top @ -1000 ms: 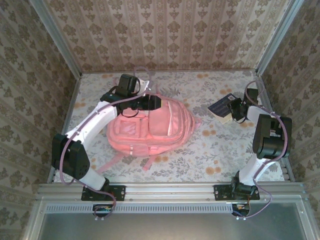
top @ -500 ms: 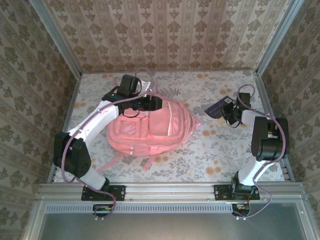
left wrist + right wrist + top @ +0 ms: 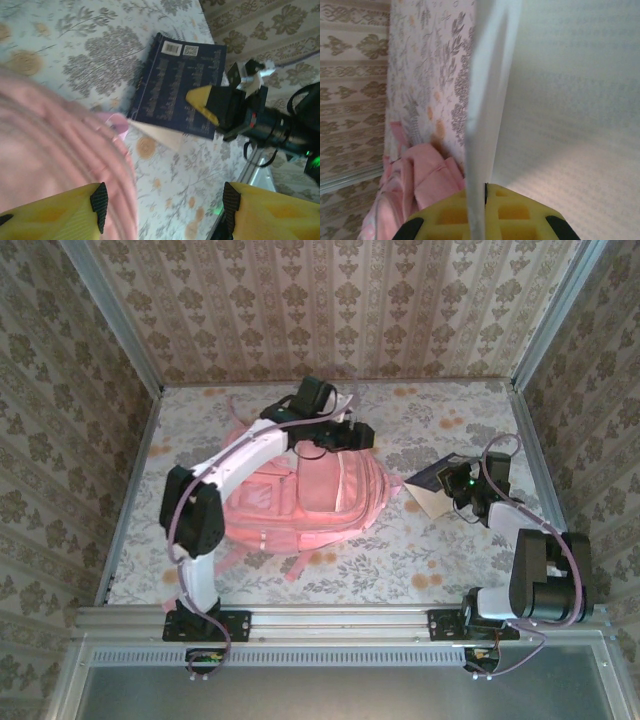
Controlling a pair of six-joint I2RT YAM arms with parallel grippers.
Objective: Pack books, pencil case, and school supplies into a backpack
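The right jaws are clenched on a dark blue book (image 3: 430, 478). They pinch it by the edge of its pages, and in the right wrist view I can see the paper squeezed between the yellow pads (image 3: 445, 215). The book hangs just beside the right side of the pink backpack (image 3: 300, 502), and some pale pages droop open under it. I can't tell if it touches the counter (image 3: 450, 565). I think it is held by one edge so the rest can slide in first.

The backpack lies flat on the counter. The left arm (image 3: 250, 445) reaches across it to the end nearest the book. The left jaws are wide apart with nothing in them, one side over the pink cloth and one over the counter. My guess is they are there to catch the bag's rim and hold it open. I can't see an open mouth in the bag, so that needs doing before the book goes in. The loose pages could snag.
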